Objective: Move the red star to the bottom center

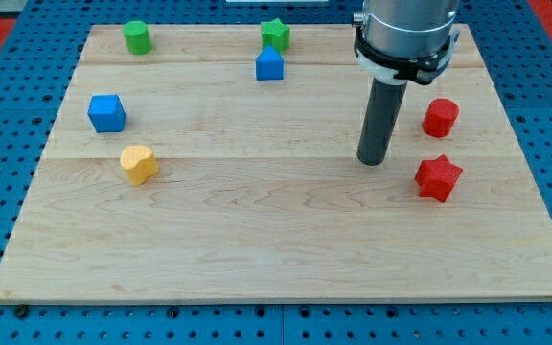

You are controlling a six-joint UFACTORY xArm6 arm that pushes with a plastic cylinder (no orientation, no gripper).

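Observation:
The red star [438,177] lies on the wooden board [276,240] at the view's right, just below the middle height. My tip [372,161] rests on the board to the left of the star, a short gap away, not touching it. A red cylinder [440,117] stands above the star, to the right of the rod.
A green cylinder [137,37] is at the top left. A green star [275,34] sits at the top centre with a blue block [269,64] just below it. A blue cube [106,112] and a yellow heart [139,164] are at the left.

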